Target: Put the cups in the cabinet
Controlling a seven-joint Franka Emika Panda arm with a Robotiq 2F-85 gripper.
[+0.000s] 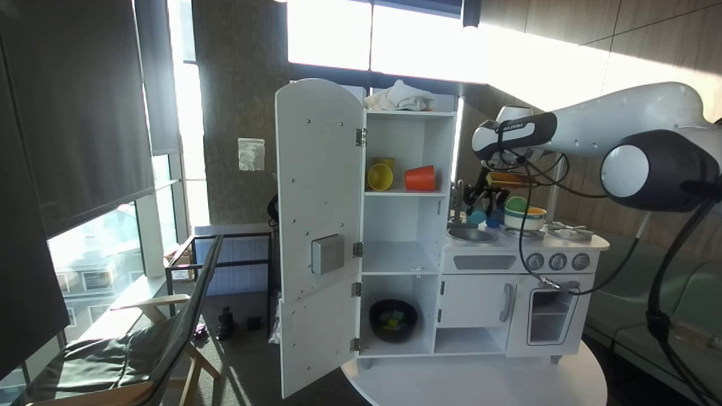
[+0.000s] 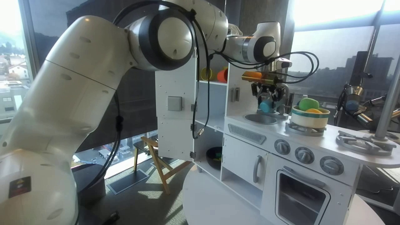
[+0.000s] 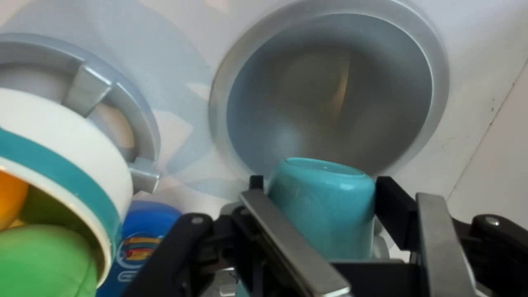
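Wrist view, then: what does it give you?

I've got the turquoise cup (image 3: 324, 210) pinched between the fingers (image 3: 394, 210) of my gripper (image 3: 321, 189). Its flat base shows toward the top of my picture; its lower part is hidden behind the tool.

Where are you holding it?

At the sink (image 3: 440, 78), overlapping the rim as I see it. How high I hang above the counter (image 3: 181, 132), I can't tell. To one side, a white pot (image 3: 74, 128) with a teal band sits on a burner (image 3: 93, 80), carrying a green thing (image 3: 45, 260) and an orange thing (image 3: 10, 198). A blue labelled container (image 3: 152, 214) is close by.

And the cabinet?

In an exterior view I have the cabinet (image 1: 389, 223) with its full-height door (image 1: 318, 197) swung wide. On the upper shelf (image 1: 406, 194) are two yellow cups (image 1: 380, 176), one behind the other, and an orange cup (image 1: 420, 178) lying on its side beside them. Down in the bottom compartment is a black bowl (image 1: 395, 336) with green and yellow pieces (image 1: 392, 324) inside. A white cloth (image 1: 401, 97) rests on top.

So three cups shelved, one in your grip?

Yes. My turquoise one is outside the cabinet, near the faucet (image 1: 458, 203).
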